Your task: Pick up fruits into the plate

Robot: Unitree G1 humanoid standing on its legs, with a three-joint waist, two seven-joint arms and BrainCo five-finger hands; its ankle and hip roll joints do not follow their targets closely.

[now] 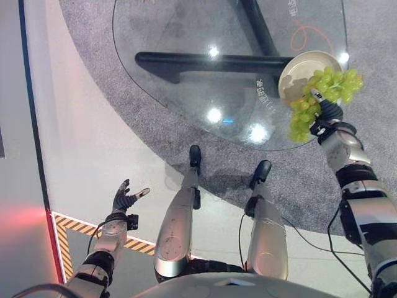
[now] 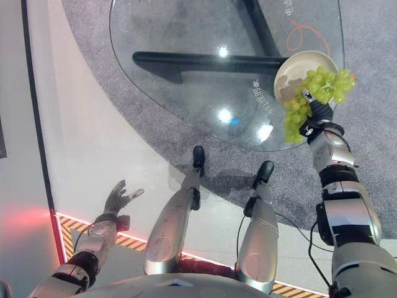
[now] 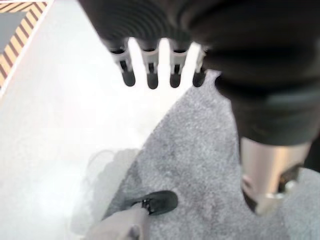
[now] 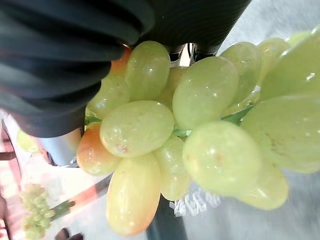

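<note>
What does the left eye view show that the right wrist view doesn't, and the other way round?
Left eye view alone: the cream plate at the glass table's edge, and the left hand open, high over the floor. Right wrist view alone: some grapes are tinged orange, seen close up. Both: the green grapes held in the right hand.

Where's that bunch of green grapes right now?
The green grapes hang in the robot's right hand, over the plate at the glass table's right edge.

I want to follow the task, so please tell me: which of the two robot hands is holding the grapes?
The right robot hand holds the bunch of green grapes over the plate on the glass table. The left robot hand is open, holding nothing, high over the floor.
</note>
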